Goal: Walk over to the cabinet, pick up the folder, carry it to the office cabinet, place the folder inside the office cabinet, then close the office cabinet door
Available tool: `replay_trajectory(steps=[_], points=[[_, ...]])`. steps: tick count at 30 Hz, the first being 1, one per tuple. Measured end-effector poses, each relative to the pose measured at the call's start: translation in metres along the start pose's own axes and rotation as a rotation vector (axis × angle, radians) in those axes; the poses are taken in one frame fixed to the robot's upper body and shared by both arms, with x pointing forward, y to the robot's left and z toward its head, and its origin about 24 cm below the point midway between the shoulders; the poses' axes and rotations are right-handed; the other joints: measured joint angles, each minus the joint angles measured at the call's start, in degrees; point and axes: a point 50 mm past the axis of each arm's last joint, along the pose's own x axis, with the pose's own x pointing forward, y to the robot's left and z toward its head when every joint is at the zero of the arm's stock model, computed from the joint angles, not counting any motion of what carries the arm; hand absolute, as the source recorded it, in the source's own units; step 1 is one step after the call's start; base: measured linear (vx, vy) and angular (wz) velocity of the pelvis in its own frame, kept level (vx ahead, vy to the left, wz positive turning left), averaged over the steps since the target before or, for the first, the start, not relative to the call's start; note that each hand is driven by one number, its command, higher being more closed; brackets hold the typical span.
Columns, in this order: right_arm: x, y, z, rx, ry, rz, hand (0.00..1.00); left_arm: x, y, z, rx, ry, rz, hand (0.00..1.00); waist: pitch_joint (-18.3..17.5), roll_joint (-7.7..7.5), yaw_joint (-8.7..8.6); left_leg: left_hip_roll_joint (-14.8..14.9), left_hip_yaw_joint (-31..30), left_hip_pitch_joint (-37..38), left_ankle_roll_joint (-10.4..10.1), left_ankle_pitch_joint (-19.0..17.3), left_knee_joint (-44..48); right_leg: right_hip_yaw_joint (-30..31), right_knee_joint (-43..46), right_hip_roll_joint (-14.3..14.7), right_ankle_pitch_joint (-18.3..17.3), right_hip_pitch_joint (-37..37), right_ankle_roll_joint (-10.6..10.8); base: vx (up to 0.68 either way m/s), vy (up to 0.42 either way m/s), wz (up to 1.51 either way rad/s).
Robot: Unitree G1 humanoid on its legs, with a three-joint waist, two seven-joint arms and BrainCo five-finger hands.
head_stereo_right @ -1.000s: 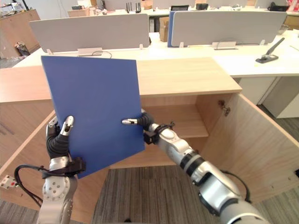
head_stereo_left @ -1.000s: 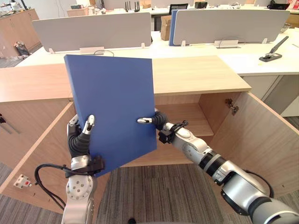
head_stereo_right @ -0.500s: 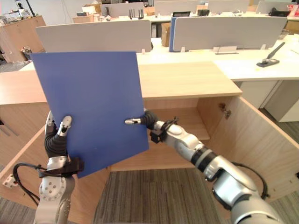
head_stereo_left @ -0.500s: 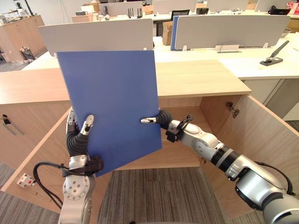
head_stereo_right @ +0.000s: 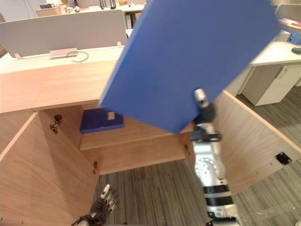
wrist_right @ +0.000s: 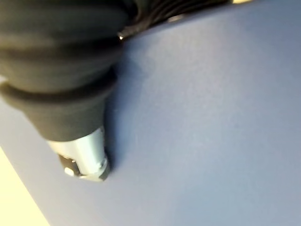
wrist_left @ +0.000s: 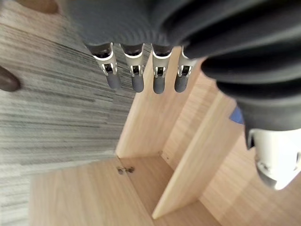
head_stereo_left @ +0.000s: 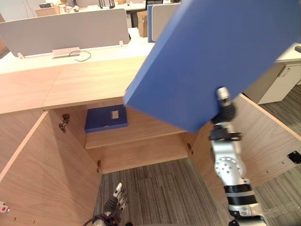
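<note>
Placement step in hand: the right hand [head_stereo_left: 225, 112] pinches the blue folder [head_stereo_left: 211, 56], tilted above the open office cabinet [head_stereo_left: 141, 153]; the left hand [head_stereo_left: 115, 207] hangs low before the cabinet, fingers [wrist_left: 134, 75] straight and empty; the next move, as judged, calls for lowering the folder onto the cabinet's shelf [head_stereo_left: 155, 127].

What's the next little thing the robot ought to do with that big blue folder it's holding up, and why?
Probably lower the folder and tilt it toward the shelf. The right hand alone pinches it, high above the office cabinet; the doors stand open, and the shelf has bare room beside a second blue folder. The left hand hangs open at about shelf height.
</note>
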Motion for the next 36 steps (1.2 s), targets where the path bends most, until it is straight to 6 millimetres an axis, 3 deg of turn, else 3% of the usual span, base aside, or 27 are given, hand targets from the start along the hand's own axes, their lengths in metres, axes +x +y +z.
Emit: replay_trajectory(steps=[2, 5, 6, 9, 13, 15, 17, 19, 20, 21, 23, 24, 25, 26, 27, 28, 33, 36], points=[[-0.006, -0.007, 0.007, -0.081, -0.022, -0.055, 1.00, -0.002, 0.007, -0.001, 0.016, 0.003, 0.036, 0.00, 0.1, -0.07, -0.22, 0.3, 0.0, -0.1, -0.1, -0.5, 1.0, 0.1, 0.0, 0.2, -0.2, 0.2, -0.1, -0.01, -0.010, -0.05], [-0.018, -0.015, 0.011, -0.249, -0.013, -0.137, 1.00, -0.001, 0.015, 0.003, -0.044, -0.062, 0.133, 0.00, 1.8, 0.22, 0.08, 1.6, -0.4, -3.2, -0.1, -5.4, 10.4, 0.0, 0.3, 0.2, -1.8, 1.3, 0.0, -0.03, -0.017, -0.01], [-0.019, -0.014, 0.016, -0.327, -0.025, -0.149, 1.00, -0.001, 0.018, 0.005, -0.068, -0.099, 0.191, 0.00, 2.3, 0.67, 0.26, 2.3, -0.8, -5.5, -0.1, -7.6, 15.8, -0.1, 0.7, 0.3, -2.4, 1.3, -0.4, -0.05, -0.005, 0.05], [-0.017, -0.002, 0.038, -0.553, -0.131, -0.149, 1.00, -0.003, 0.030, 0.005, -0.068, -0.133, 0.331, 0.00, 4.2, 0.64, 1.00, 3.7, -1.1, -10.8, 0.0, -8.5, 28.4, -0.5, 1.0, 0.0, -2.8, 2.6, -0.6, -0.04, -0.026, 0.10], [-0.016, 0.012, 0.053, -0.938, -0.240, -0.136, 1.00, -0.011, 0.047, -0.012, 0.000, -0.067, 0.450, 0.00, 5.3, 0.07, 1.48, 4.3, -1.2, -12.3, -0.1, -8.5, 34.8, -0.6, 0.8, -0.9, -3.6, 5.1, -0.8, 0.02, -0.011, 0.04], [-0.015, 0.015, 0.050, -1.061, -0.241, -0.105, 1.00, -0.014, 0.052, -0.021, -0.007, -0.030, 0.471, 0.00, 5.4, 0.06, 1.46, 3.6, -1.4, -13.2, 0.5, -10.9, 36.1, -0.3, 1.7, -2.1, -4.2, 5.1, -0.9, 0.05, 0.052, -0.06], [-0.014, 0.018, 0.037, -1.165, -0.196, -0.033, 1.00, -0.016, 0.058, -0.024, 0.034, -0.008, 0.462, 0.00, 5.5, -0.06, 1.56, 1.8, -2.2, -13.4, 0.6, -12.4, 32.1, 0.7, 2.8, -3.9, -4.8, 4.9, -0.3, 0.09, 0.128, -0.25], [-0.015, 0.021, 0.010, -1.234, -0.093, 0.097, 1.00, -0.022, 0.065, -0.034, 0.079, 0.052, 0.459, 0.00, 5.6, -0.02, 1.63, -0.1, -3.4, -12.1, 0.1, -11.9, 24.6, 2.6, 3.8, -5.4, -5.5, 4.8, 0.8, 0.14, 0.219, -0.46], [-0.021, 0.019, -0.013, -1.246, 0.024, 0.209, 1.00, -0.025, 0.068, -0.041, 0.095, 0.091, 0.462, 0.00, 5.6, 0.36, 1.76, -0.4, -3.8, -10.9, -0.7, -8.3, 19.8, 3.4, 4.7, -5.6, -6.2, 4.9, 1.9, 0.16, 0.246, -0.50], [-0.037, 0.014, -0.041, -1.262, 0.197, 0.366, 1.00, -0.028, 0.068, -0.050, 0.111, 0.130, 0.457, 0.00, 6.1, 2.12, 2.23, 0.9, -4.6, -9.4, 0.7, -3.2, 17.0, 4.6, 5.6, -4.1, -7.0, 5.3, 3.8, 0.16, 0.258, -0.38], [-0.065, 0.006, -0.077, -1.241, 0.421, 0.518, 1.00, -0.028, 0.074, -0.043, 0.164, 0.134, 0.455, 0.00, 6.2, -0.28, 2.73, -0.8, -4.2, -8.8, 0.8, -3.5, 15.4, 4.7, 5.7, -5.8, -7.3, 5.1, 4.4, 0.16, 0.219, -0.03], [-0.092, 0.002, -0.101, -1.264, 0.584, 0.686, 1.00, -0.025, 0.076, -0.035, 0.206, 0.133, 0.447, 0.00, 6.6, -1.81, 3.59, -2.1, -4.0, -8.8, 1.0, -3.5, 13.8, 4.6, 5.3, -6.9, -7.6, 4.9, 4.9, 0.17, 0.176, 0.10], [-0.107, -0.002, -0.111, -1.275, 0.662, 0.763, 1.00, -0.023, 0.076, -0.033, 0.217, 0.133, 0.444, 0.00, 6.7, -2.21, 4.20, -2.7, -3.9, -8.7, 1.4, -3.3, 13.1, 4.5, 5.1, -7.4, -7.6, 4.9, 4.9, 0.17, 0.160, 0.11], [-0.133, -0.010, -0.125, -1.299, 0.804, 0.907, 1.00, -0.020, 0.075, -0.030, 0.231, 0.133, 0.438, 0.00, 6.9, -2.51, 5.19, -4.0, -3.6, -8.1, 1.9, -2.9, 11.4, 4.5, 4.6, -8.2, -7.2, 4.9, 6.2, 0.17, 0.164, 0.07], [-0.153, -0.017, -0.134, -1.304, 0.912, 1.002, 1.00, -0.020, 0.074, -0.031, 0.247, 0.139, 0.430, 0.00, 7.1, -2.33, 5.55, -5.2, -3.3, -7.0, 2.6, -2.5, 9.5, 4.5, 4.4, -9.3, -7.3, 5.0, 6.7, 0.16, 0.158, 0.01], [-0.158, -0.023, -0.135, -1.307, 0.948, 0.993, 1.00, -0.020, 0.074, -0.033, 0.252, 0.148, 0.428, 0.00, 7.2, -2.04, 5.38, -6.0, -3.0, -6.0, 3.1, -2.1, 7.9, 4.6, 4.5, -9.9, -7.3, 5.1, 7.1, 0.11, 0.122, -0.07], [-0.155, -0.044, -0.142, -1.402, 1.046, 1.043, 1.00, -0.013, 0.070, -0.024, 0.345, 0.148, 0.391, 0.00, 7.2, -1.68, 5.22, -7.5, -2.5, -3.6, 3.7, -0.3, 2.4, 4.9, 3.3, -10.8, -7.0, 4.9, 7.9, 0.06, 0.060, -0.09], [-0.156, -0.046, -0.148, -1.415, 1.070, 1.036, 1.00, -0.012, 0.068, -0.022, 0.358, 0.139, 0.390, 0.00, 7.2, -1.67, 5.38, -8.2, -2.4, -2.9, 3.9, 0.0, 0.9, 4.8, 3.5, -11.7, -7.4, 4.8, 8.7, 0.05, 0.025, -0.02]])
